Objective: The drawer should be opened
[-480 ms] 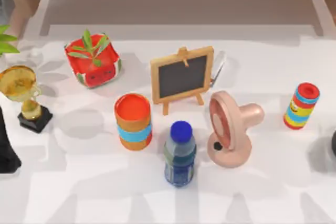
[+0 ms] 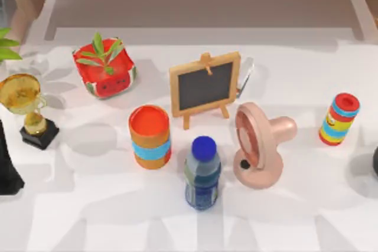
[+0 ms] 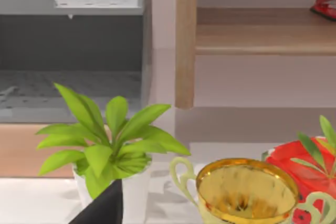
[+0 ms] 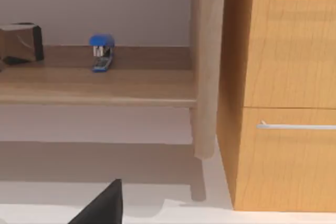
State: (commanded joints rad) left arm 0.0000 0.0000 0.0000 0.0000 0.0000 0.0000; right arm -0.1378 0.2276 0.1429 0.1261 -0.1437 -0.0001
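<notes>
On the white table (image 2: 307, 205) stand one trophy (image 2: 26, 107), one watermelon planter (image 2: 105, 68), one chalkboard (image 2: 205, 87), one orange can (image 2: 150, 137), one blue-capped bottle (image 2: 202, 172), one pink fan (image 2: 260, 146) and one striped can (image 2: 339, 119). Beyond the table's right side, two closed drawers, the upper drawer (image 4: 289, 40) and the lower drawer (image 4: 289, 156), sit beside a shelf (image 4: 105, 85) holding one blue stapler (image 4: 101, 52). Both arms sit low at the table's edges, left arm (image 2: 7, 166) and right arm (image 2: 375, 160); whether their jaws are parted cannot be told.

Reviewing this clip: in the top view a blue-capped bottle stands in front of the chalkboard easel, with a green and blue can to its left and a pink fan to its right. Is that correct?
One detail is wrong: the can is orange with a light blue band, not green and blue. The top view shows it left of the blue-capped bottle, which stands in front of the chalkboard easel, with the pink fan to the bottle's right.
</notes>
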